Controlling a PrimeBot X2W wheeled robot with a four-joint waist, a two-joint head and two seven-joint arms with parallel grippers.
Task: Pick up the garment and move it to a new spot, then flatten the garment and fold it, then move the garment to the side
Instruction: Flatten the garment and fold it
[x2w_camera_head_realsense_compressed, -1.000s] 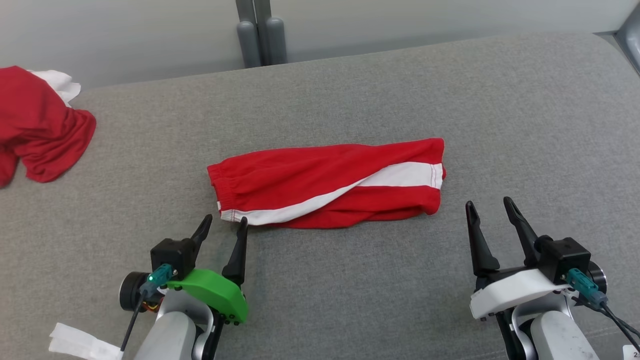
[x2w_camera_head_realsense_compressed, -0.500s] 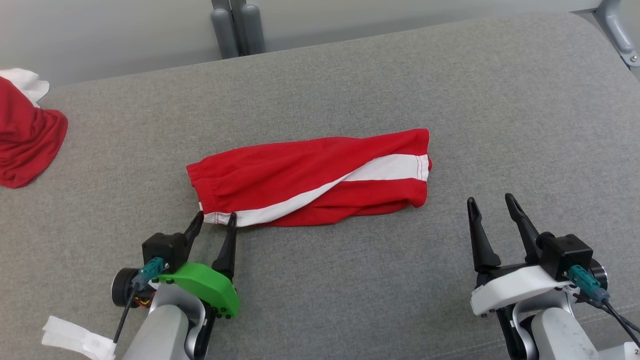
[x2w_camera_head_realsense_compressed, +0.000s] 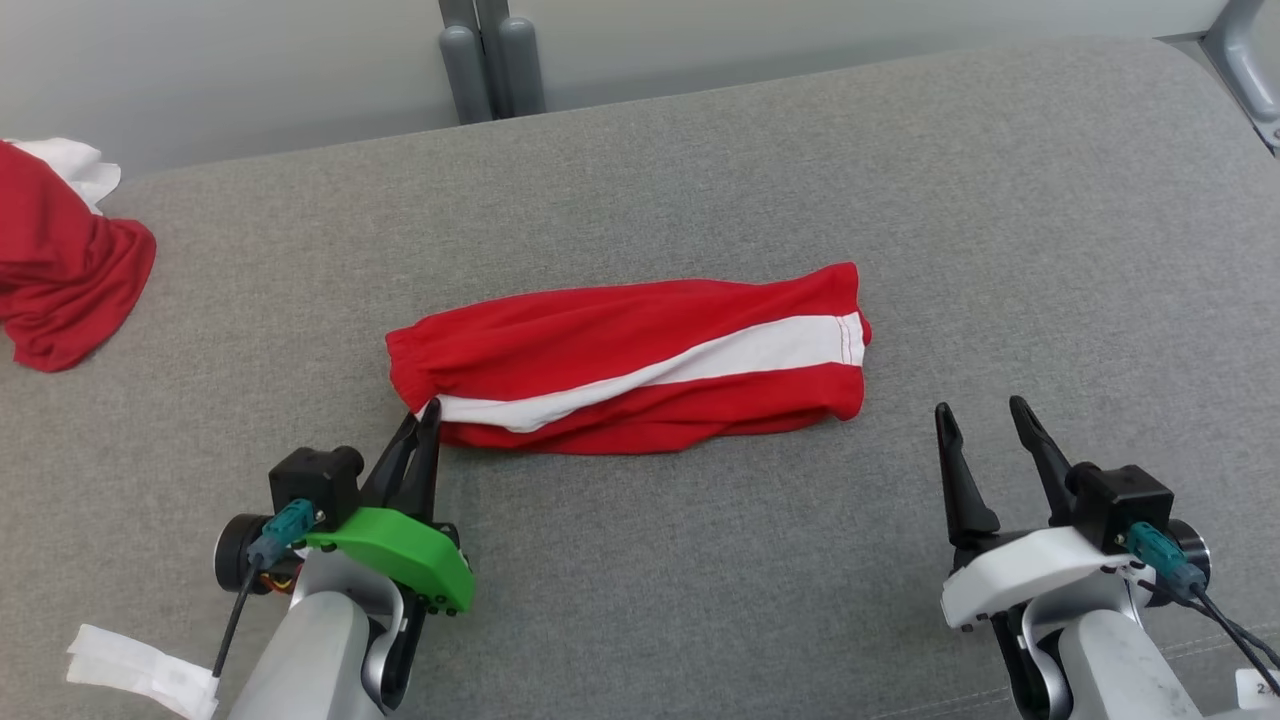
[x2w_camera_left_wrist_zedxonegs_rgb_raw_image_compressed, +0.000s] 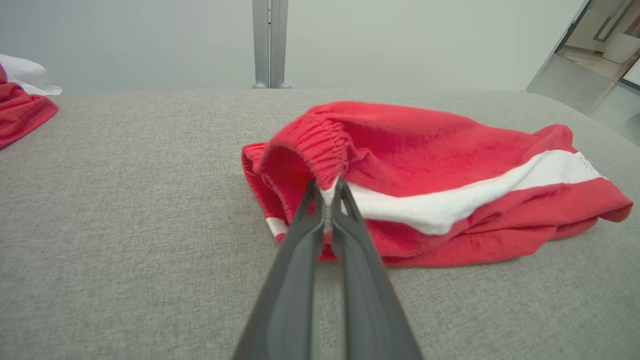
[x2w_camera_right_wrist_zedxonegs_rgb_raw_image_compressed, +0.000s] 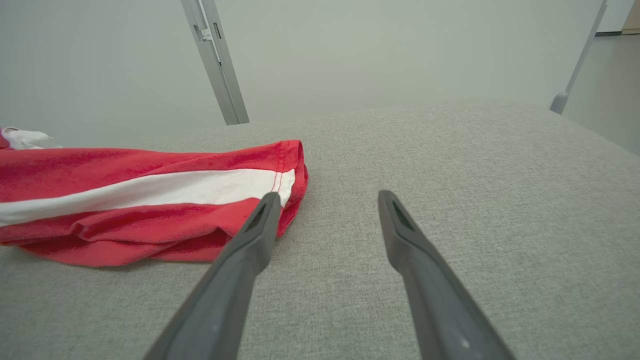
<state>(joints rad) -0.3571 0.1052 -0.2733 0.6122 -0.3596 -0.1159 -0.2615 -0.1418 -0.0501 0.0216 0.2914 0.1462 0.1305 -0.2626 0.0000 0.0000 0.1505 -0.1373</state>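
The garment (x2w_camera_head_realsense_compressed: 640, 365) is a pair of red shorts with a white side stripe, folded into a long strip across the middle of the grey surface. My left gripper (x2w_camera_head_realsense_compressed: 425, 418) is shut on the garment's near-left waistband corner; in the left wrist view the two fingers (x2w_camera_left_wrist_zedxonegs_rgb_raw_image_compressed: 327, 197) pinch the elastic hem of the garment (x2w_camera_left_wrist_zedxonegs_rgb_raw_image_compressed: 440, 170). My right gripper (x2w_camera_head_realsense_compressed: 982, 415) stands open to the right of the garment's hem end, a little nearer to me, holding nothing. In the right wrist view its fingers (x2w_camera_right_wrist_zedxonegs_rgb_raw_image_compressed: 327, 200) are spread, with the garment (x2w_camera_right_wrist_zedxonegs_rgb_raw_image_compressed: 150, 200) to their left.
A second red and white cloth heap (x2w_camera_head_realsense_compressed: 60, 260) lies at the far left edge of the grey padded surface (x2w_camera_head_realsense_compressed: 900, 180). Grey metal posts (x2w_camera_head_realsense_compressed: 490, 60) stand behind the back edge. A white paper scrap (x2w_camera_head_realsense_compressed: 140, 675) lies at the lower left.
My left gripper has moved forward to the waistband corner and shut on it. The head camera shifted slightly. The right arm has stayed put.
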